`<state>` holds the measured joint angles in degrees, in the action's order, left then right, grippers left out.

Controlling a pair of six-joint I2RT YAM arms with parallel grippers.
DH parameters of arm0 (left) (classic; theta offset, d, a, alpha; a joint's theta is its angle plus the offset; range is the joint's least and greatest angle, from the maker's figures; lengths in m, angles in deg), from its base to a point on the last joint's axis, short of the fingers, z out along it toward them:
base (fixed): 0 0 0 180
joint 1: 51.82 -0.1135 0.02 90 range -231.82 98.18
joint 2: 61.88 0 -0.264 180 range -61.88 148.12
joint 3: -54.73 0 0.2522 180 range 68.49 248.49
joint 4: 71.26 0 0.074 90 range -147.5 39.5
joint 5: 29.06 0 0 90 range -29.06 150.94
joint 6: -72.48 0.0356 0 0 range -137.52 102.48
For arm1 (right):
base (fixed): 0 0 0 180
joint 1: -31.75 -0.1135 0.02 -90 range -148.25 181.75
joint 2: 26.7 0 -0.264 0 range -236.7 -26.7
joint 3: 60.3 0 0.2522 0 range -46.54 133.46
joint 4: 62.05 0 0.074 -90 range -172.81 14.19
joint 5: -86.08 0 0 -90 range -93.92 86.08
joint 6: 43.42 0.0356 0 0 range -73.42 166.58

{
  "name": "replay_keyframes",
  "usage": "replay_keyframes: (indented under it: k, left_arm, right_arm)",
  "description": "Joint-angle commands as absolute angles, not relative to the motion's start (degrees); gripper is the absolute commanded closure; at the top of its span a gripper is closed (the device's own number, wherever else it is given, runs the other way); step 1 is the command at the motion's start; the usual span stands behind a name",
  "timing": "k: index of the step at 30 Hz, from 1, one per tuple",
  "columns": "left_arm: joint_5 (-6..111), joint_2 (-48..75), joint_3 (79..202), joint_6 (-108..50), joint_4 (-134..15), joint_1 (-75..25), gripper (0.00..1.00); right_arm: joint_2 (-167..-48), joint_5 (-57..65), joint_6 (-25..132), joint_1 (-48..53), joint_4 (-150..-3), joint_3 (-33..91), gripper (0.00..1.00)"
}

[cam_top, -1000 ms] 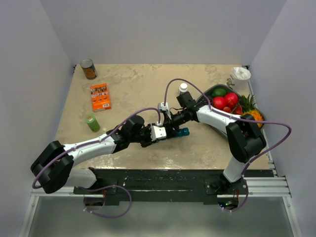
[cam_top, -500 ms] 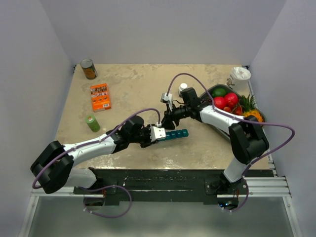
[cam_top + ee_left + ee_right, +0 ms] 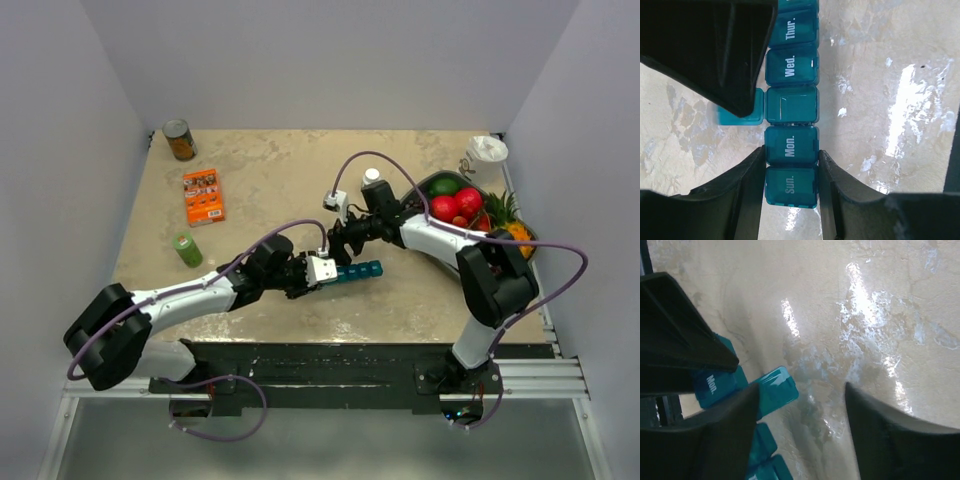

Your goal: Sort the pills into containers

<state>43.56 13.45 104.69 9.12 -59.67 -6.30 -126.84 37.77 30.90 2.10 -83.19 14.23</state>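
We clamp our left gripper (image 3: 791, 156) on the pill organiser (image 3: 791, 70) at its Sun.–Mon. end to steady it; our right gripper (image 3: 801, 389) hangs, jaws apart, over one flipped-open lid (image 3: 777, 387).

Bright, even light.
We see white glare on the table (image 3: 865, 315) in both wrist views; shadows soft.

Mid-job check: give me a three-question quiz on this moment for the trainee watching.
1. True or false: the left gripper clamps the teal plastic seven-day pill-organiser strip at its Sun./Mon. end.
2. Which compartment's lid stands open? A) Wed. B) the one between Mon. and Wed. C) Sun.
3. Fill in: the right gripper has its jaws ____, with nothing held.
Key: 1 true; 2 B; 3 open.
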Motion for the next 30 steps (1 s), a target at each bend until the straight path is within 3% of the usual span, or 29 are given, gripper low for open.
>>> replay_keyframes:
  k: [1, 4, 12, 13, 16, 17, 19, 25, 30]
  left_arm:
    - [46.61, 16.24, 107.33, 9.82, -62.25, -6.55, 1.00]
    - [47.85, 18.79, 108.74, 10.17, -61.63, -7.43, 1.00]
    - [52.84, 26.53, 113.66, 9.73, -60.31, -7.78, 1.00]
    - [53.64, 27.50, 113.92, 9.47, -60.23, -7.78, 0.96]
    - [55.49, 27.25, 113.58, 8.33, -60.83, -7.70, 0.55]
    - [55.76, 26.55, 113.23, 7.89, -61.19, -7.78, 0.23]
    - [55.49, 23.47, 112.35, 6.31, -62.15, -7.78, 0.07]
    - [54.97, 14.16, 110.85, 4.20, -60.23, -8.22, 0.02]
    - [55.06, 2.75, 108.92, -4.75, -58.64, -13.21, 0.01]
  right_arm:
    - [-120.85, 38.71, 27.78, 3.88, -87.06, 18.58, 0.21]
    - [-116.19, 40.11, 27.42, 10.10, -87.24, 17.80, 0.14]
    - [-112.13, 41.35, 27.50, 17.60, -85.92, 15.77, 0.12]
    - [-112.22, 41.00, 27.59, 18.21, -85.92, 15.77, 0.12]
    - [-112.48, 39.51, 27.86, 19.35, -85.40, 15.51, 0.12]
    - [-112.66, 39.07, 27.94, 19.53, -85.48, 15.51, 0.12]
    - [-112.75, 38.10, 27.95, 20.15, -85.57, 15.59, 0.12]
    - [-113.01, 33.55, 27.51, 21.20, -86.01, 16.56, 0.12]
    - [-119.67, 22.21, 31.89, 21.12, -89.59, 26.91, 0.11]
